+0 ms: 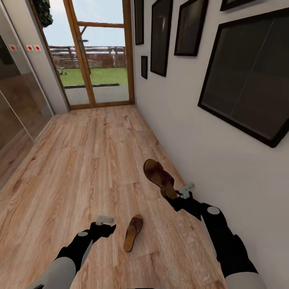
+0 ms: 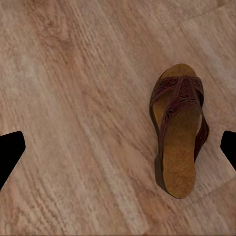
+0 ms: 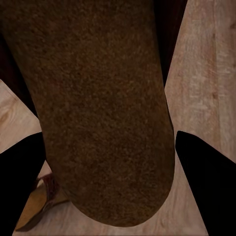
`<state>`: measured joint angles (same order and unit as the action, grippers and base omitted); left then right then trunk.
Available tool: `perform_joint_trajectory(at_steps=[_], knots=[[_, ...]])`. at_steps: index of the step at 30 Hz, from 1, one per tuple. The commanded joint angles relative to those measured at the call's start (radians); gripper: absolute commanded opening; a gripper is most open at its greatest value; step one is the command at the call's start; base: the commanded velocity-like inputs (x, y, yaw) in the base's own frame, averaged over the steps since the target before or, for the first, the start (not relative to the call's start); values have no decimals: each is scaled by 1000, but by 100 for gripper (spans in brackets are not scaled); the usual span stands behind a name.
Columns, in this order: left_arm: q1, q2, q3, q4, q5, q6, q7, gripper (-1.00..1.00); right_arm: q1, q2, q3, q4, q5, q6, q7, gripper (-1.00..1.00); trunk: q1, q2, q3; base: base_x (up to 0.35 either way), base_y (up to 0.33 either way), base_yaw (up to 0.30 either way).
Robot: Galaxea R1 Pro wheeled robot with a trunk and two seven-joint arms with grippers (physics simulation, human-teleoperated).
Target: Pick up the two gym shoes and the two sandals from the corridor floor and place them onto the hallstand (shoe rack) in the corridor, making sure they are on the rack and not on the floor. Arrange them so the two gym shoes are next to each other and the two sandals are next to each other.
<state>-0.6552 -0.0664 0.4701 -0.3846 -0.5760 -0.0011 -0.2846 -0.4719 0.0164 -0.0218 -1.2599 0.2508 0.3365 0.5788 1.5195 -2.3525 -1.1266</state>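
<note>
Two dark brown sandals show in the corridor, which has a floor [image 1: 88, 160] of light wood planks. My right gripper [image 1: 174, 196] is shut on one sandal [image 1: 159, 176] near the right wall. Its tan sole [image 3: 103, 98] sits between the black fingers [image 3: 206, 191], above the floor. The other sandal [image 1: 133, 232] lies flat on the planks just right of my left gripper [image 1: 107, 225]. In the left wrist view that sandal [image 2: 179, 132] rests strap side up, off to one side of the open left gripper [image 2: 118, 147], which holds nothing. The gym shoes and the hallstand are out of view.
A white wall [image 1: 188, 132] with black framed pictures [image 1: 253, 76] runs close along the right. A wood-framed glass door [image 1: 100, 52] closes the far end. A glossy panel [image 1: 16, 112] lines the left side. Open planks stretch ahead.
</note>
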Motion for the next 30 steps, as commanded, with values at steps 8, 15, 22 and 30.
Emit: perform_joint_trajectory(at_steps=[8,15,22,30], knots=[[-1,-1,8,3,-8,-2,-7,100,-1,9,0,7,2,4,10,-100,0,0,-1,22,0,-16],[-1,-2,8,3,-8,-3,-8,100,-1,18,2,11,0,4,12,-100,0,0,-1,2,0,-211],[-1,-2,8,6,-8,-3,-8,100,-1,24,2,12,-1,3,13,-100,0,0,-1,0,0,-241],[-1,-3,8,9,-6,-3,-7,100,-1,33,2,14,-1,3,13,-100,0,0,-1,24,0,-43]])
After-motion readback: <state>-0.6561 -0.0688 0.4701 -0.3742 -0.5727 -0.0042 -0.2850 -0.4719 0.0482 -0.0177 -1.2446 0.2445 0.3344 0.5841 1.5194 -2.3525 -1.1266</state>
